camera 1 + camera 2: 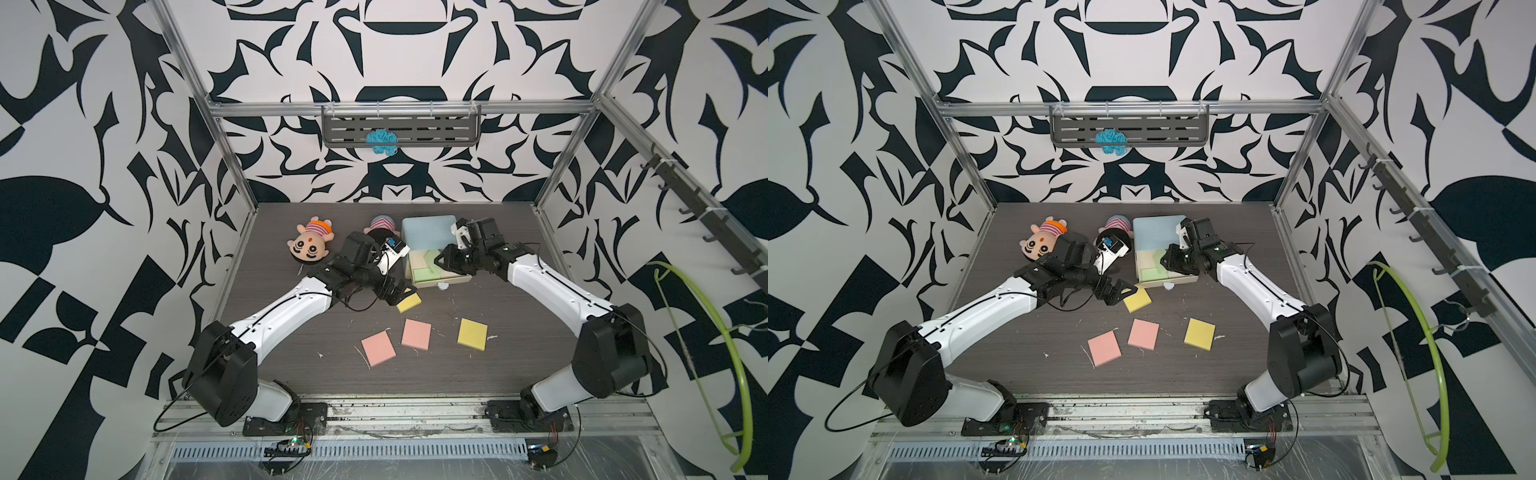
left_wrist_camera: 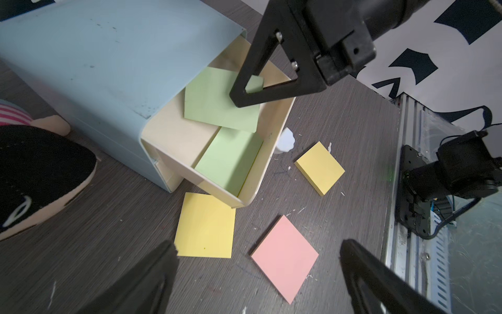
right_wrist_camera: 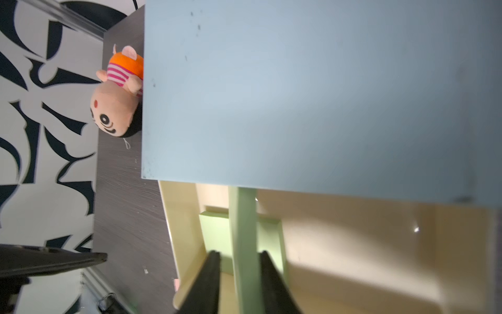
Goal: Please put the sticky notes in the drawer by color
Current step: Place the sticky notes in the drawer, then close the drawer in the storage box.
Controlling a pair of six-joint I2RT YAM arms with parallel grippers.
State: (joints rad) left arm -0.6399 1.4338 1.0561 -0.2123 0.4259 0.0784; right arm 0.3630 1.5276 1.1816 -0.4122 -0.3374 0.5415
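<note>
Right wrist: right gripper (image 3: 239,254) over open drawer (image 3: 353,244), slightly parted astride green pad (image 3: 243,217).

Surface: dark wood-grain table (image 1: 311,361) | rear: blue cabinet (image 1: 426,230) standing; doll (image 1: 309,243) lying well to one side; second doll (image 1: 380,224) just beside cabinet, partly hidden | middle: yellow pad (image 1: 409,304) just before cabinet | front: pink pad (image 1: 378,348), second pink pad (image 1: 416,333), second yellow pad (image 1: 472,334), flat, in a row, apart | white scraps scattered.
</note>
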